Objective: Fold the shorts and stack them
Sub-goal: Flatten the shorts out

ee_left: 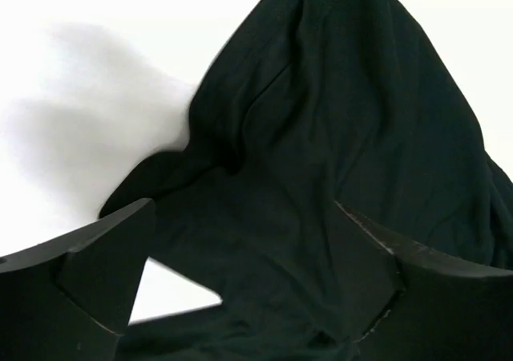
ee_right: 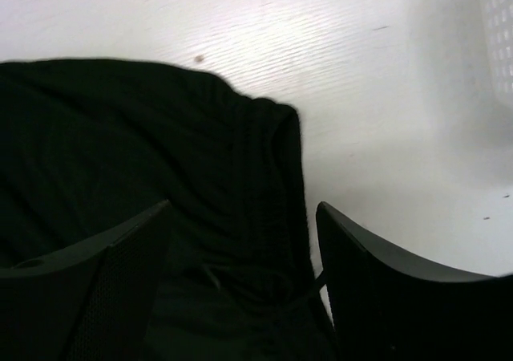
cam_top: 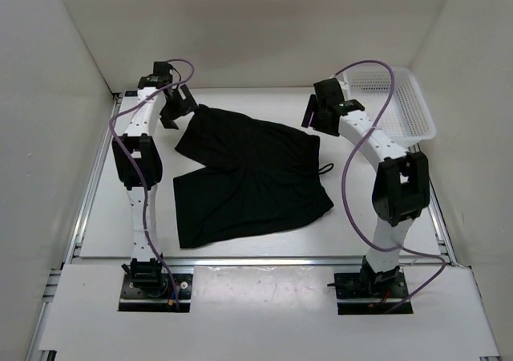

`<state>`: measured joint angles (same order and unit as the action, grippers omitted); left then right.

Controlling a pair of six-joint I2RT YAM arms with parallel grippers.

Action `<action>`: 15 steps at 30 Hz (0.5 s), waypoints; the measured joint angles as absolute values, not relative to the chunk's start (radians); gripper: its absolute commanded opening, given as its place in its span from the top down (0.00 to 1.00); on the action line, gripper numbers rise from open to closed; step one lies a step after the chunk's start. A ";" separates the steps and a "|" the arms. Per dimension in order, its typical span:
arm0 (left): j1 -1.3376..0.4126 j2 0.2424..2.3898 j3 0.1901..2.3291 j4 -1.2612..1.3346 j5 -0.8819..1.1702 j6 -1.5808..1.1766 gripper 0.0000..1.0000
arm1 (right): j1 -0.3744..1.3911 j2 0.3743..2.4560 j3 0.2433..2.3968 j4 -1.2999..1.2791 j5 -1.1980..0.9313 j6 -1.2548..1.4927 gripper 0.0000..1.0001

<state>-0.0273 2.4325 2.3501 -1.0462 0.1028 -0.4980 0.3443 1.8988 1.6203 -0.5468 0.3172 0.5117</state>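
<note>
The black shorts [cam_top: 248,176] lie spread on the white table, waist to the right and legs to the left, with the drawstring [cam_top: 325,168] poking out at the right edge. My left gripper [cam_top: 178,114] is open over the far left corner of the shorts; in the left wrist view its jaws [ee_left: 244,273] stand wide apart with rumpled black cloth [ee_left: 337,136] between them. My right gripper [cam_top: 317,120] is open over the far right waist corner; in the right wrist view [ee_right: 240,249] the waistband edge [ee_right: 272,176] lies between the spread fingers.
A white plastic mesh basket [cam_top: 405,104] stands at the far right of the table, just behind the right arm; its edge shows in the right wrist view [ee_right: 501,32]. White walls enclose the table on three sides.
</note>
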 measured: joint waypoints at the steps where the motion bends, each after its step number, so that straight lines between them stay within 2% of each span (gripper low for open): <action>1: -0.025 2.414 2.334 -1.048 0.094 -0.496 0.07 | 0.353 1.873 1.604 -0.543 0.308 0.510 0.27; 5: -0.028 2.294 2.264 -1.048 0.070 -0.475 0.20 | 0.386 1.779 1.529 -0.533 0.280 0.510 0.37; 6: -0.032 2.246 2.226 -1.044 0.060 -0.470 0.34 | 0.395 1.752 1.498 -0.529 0.273 0.516 0.40; 7: -0.035 2.198 2.180 -1.038 0.052 -0.471 0.38 | 0.402 1.721 1.461 -0.529 0.263 0.521 0.42; 12: -0.044 1.982 1.923 -1.020 0.018 -0.455 0.38 | 0.408 1.544 1.224 -0.541 0.226 0.553 0.44; 13: -0.044 1.977 1.903 -1.016 0.017 -0.456 0.56 | 0.407 1.516 1.188 -0.550 0.222 0.557 0.44; 15: -0.044 1.999 1.890 -1.007 0.020 -0.459 0.71 | 0.406 1.464 1.121 -0.564 0.221 0.568 0.44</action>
